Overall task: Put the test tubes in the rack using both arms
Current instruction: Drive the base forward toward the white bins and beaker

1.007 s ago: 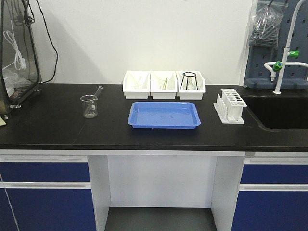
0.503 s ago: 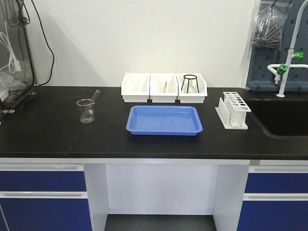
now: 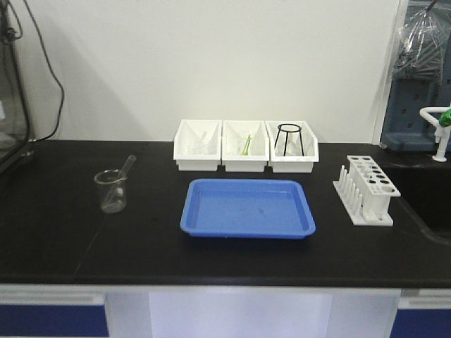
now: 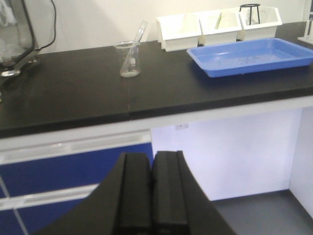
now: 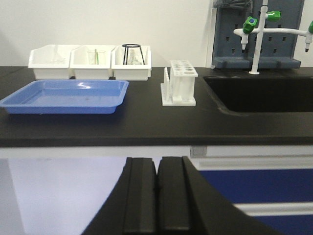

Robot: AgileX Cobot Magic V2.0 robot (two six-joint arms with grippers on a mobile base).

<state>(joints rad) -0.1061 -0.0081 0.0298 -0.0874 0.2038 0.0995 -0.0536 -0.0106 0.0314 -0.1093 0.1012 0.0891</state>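
One slim clear test tube point(image 3: 129, 164) leans in a small glass beaker point(image 3: 112, 191) on the left of the black counter; the left wrist view shows this test tube point(image 4: 141, 30) too. The white rack point(image 3: 370, 190) stands on the right with its holes empty, and the right wrist view shows the rack point(image 5: 179, 82) beside the sink. My left gripper point(image 4: 151, 161) is shut on nothing, below the counter's front edge. My right gripper point(image 5: 157, 164) is likewise shut and empty, below the edge. Neither arm shows in the front view.
A blue tray point(image 3: 246, 232) lies mid-counter. Behind it stand three white bins point(image 3: 244, 164) holding glassware, the right one with a black tripod ring point(image 3: 289, 139). A sink point(image 5: 264, 95) and a green-tapped faucet point(image 5: 254, 29) are at the far right. Blue drawers sit under the counter.
The front view has drawn nearer to the counter, so everything looks larger. The beaker, tray, bins and rack have not shifted on the counter.
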